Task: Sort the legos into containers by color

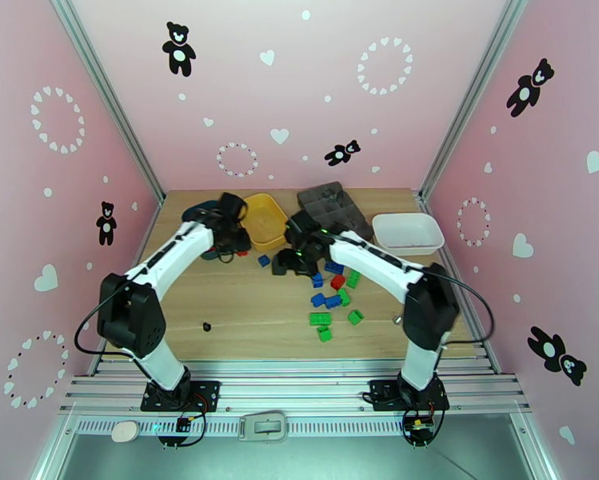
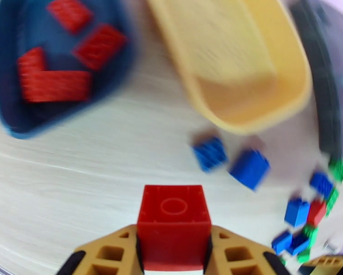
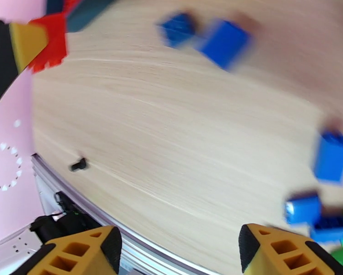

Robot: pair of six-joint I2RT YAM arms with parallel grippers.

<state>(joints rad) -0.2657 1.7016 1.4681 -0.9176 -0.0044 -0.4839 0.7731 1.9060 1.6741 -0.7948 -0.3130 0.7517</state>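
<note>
My left gripper [image 2: 173,237] is shut on a red lego [image 2: 173,211], held above the wood just in front of the dark teal-blue container [image 2: 8,101], which holds several red legos [image 2: 57,83]. From above, this gripper [image 1: 232,251] sits between the teal container [image 1: 197,211] and the empty yellow container [image 1: 267,219]. My right gripper [image 3: 180,253] is open and holds nothing; from above this gripper [image 1: 285,264] hovers left of the loose pile of blue, green and red legos [image 1: 333,294]. Two blue legos [image 2: 210,153] lie near the yellow container [image 2: 235,65]. The white container [image 1: 408,232] stands at the far right.
A dark grey compartment tray [image 1: 331,206] lies behind the pile. A tiny black bit [image 1: 207,325] rests on the near-left wood, and a small metal piece [image 1: 396,318] lies right of the pile. Pink walls close in the table on three sides.
</note>
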